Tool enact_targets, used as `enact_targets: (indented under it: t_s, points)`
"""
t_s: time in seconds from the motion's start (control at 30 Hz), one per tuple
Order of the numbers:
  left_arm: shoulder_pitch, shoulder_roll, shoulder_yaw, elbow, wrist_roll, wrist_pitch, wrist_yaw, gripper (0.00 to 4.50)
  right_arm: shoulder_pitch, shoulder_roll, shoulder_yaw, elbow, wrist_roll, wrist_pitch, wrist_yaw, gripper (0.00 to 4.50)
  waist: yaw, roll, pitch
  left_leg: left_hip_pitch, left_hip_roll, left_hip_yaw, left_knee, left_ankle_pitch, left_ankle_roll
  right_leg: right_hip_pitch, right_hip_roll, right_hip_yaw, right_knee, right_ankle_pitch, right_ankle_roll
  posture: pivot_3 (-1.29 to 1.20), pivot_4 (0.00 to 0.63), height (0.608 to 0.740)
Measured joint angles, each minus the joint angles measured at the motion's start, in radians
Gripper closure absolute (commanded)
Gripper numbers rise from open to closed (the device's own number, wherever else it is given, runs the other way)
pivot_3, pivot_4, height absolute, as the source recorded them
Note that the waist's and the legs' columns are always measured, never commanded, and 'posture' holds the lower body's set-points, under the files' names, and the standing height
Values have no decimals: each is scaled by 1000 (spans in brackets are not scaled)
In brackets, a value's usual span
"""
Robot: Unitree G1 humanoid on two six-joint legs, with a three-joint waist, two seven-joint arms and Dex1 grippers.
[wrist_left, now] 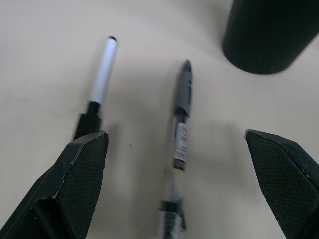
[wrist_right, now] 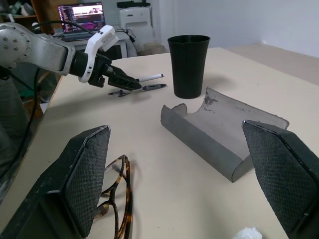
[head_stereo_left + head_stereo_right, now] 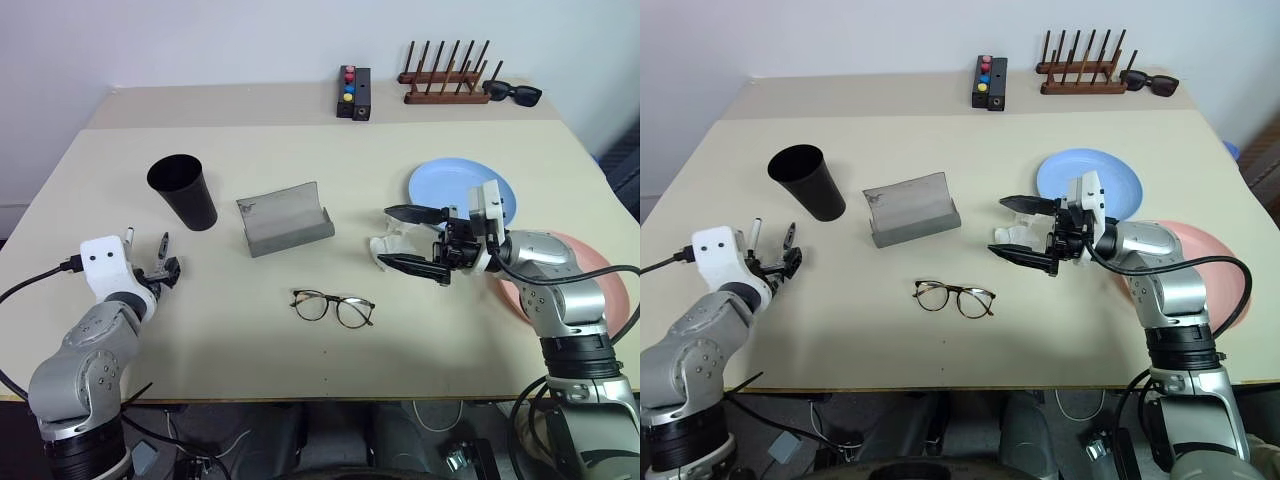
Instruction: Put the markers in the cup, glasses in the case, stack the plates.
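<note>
Left wrist view looks down on two markers, one white-barrelled (image 1: 101,72) and one dark (image 1: 180,130), lying on the table (image 3: 420,340) between the wide-open fingers of the left gripper (image 3: 148,262); the cup (image 3: 183,191) stands just beyond. At centre-right, the right gripper (image 3: 405,238) hangs open above the white cloth, right of the open case (image 3: 284,220). Blue plate (image 3: 452,183) and pink plate (image 3: 610,290) sit at right.
</note>
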Motion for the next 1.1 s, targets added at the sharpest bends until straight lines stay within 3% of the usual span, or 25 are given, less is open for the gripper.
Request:
enact_targets:
  t_s: [0.77,1.03,1.1]
  points:
    - [-93,-2,-43,145,81,-4,-25,0,30,0,2,-1,-2,-34,-3,195,0,0,0,0,0,0,0,0,0,0,0,0,0,0,0,0,150,740]
    - [-94,0,-44,146,100,-3,-24,3815,37,0,1,-1,-2,-51,-9,133,0,0,0,0,0,0,0,0,0,0,0,0,0,0,0,0,150,740]
    - [-93,-3,-42,144,104,-3,-23,3815,43,0,1,-1,-2,-53,-10,133,0,0,0,0,0,0,0,0,0,0,0,0,0,0,0,0,150,740]
